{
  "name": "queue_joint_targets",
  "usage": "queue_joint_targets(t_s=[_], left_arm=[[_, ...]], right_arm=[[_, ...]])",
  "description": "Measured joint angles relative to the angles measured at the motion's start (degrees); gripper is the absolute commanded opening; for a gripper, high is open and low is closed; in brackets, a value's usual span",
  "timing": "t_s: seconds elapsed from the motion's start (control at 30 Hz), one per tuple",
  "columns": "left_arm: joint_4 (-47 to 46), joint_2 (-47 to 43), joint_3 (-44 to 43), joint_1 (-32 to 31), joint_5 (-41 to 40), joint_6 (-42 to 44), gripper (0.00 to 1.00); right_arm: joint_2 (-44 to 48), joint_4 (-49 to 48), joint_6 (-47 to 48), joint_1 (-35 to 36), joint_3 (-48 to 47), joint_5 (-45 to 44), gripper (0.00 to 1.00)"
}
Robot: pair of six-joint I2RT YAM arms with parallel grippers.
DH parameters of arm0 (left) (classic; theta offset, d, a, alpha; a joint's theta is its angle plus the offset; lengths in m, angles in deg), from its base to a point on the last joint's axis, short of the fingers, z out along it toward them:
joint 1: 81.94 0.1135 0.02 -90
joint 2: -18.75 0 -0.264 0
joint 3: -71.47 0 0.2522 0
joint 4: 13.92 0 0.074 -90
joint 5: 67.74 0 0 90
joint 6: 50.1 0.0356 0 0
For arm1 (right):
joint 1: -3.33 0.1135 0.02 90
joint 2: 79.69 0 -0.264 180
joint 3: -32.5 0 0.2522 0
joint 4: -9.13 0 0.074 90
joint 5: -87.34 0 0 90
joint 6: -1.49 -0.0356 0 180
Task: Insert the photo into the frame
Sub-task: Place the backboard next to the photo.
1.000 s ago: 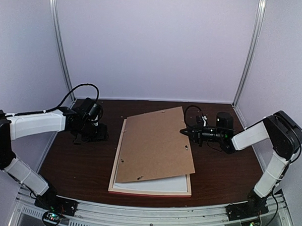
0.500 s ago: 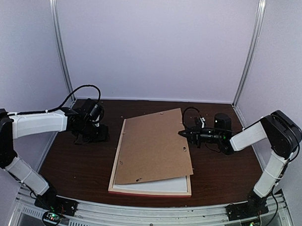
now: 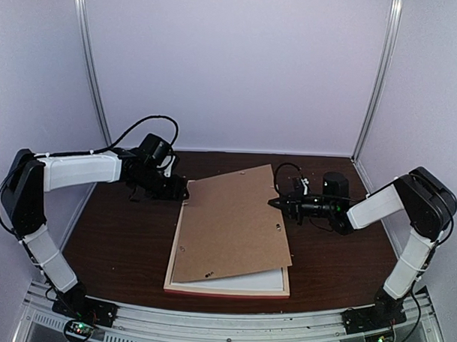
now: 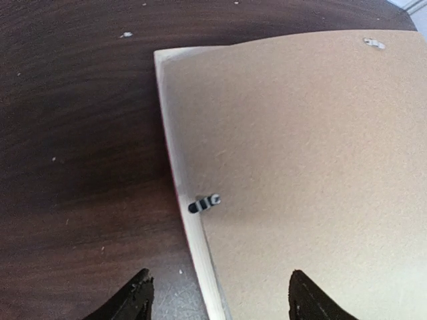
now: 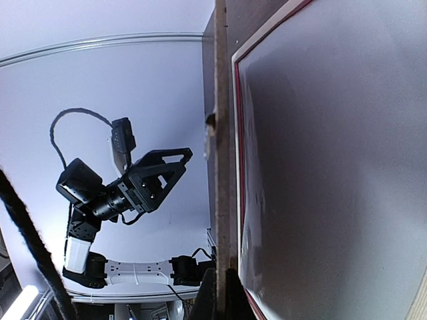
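R claw (image 3: 276, 203) clamped on board (image 3: 234, 224) edge, board tilted over frame (image 3: 224, 292) on table (image 3: 121, 242). L claw (image 3: 181, 190) apart, frame corner just below.

Top view: soft, even light is falling from above and washing the pale walls (image 3: 232, 66) lilac, with no hard glare. The dark table (image 3: 113, 242) is soaking it up. The brown board (image 3: 234, 216) is throwing a faint shadow onto the white sheet (image 3: 247, 280).

Left wrist: the board's grain is smearing soft. The left gripper (image 4: 217, 303) is sitting out of focus at the bottom edge.

Right wrist: the wide lens is bowing the wall rail (image 5: 100, 43). The frame (image 5: 237, 167) is giving off a grey sheen, and the near cable (image 5: 33, 247) is blurring.
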Motion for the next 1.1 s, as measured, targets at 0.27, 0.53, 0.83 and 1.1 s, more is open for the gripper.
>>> queue_joint_targets(t_s=[0.27,0.53,0.83,1.1], left_arm=[[-0.26,8.72,-7.37,0.07,5.07,4.85,0.75],[-0.33,13.77,-10.21,0.15,9.03,6.62,0.75],[-0.46,17.07,-12.28,0.68,10.56,6.95,0.75],[-0.87,17.79,-12.63,1.22,10.86,6.95,0.75]], right_arm=[[0.09,0.37,0.09,0.28,0.0,-0.04,0.0],[0.72,0.42,0.2,0.31,0.0,-0.13,0.0],[0.83,0.5,0.22,0.33,0.0,-0.2,0.0],[0.83,0.87,0.22,0.33,0.0,-0.31,0.0]])
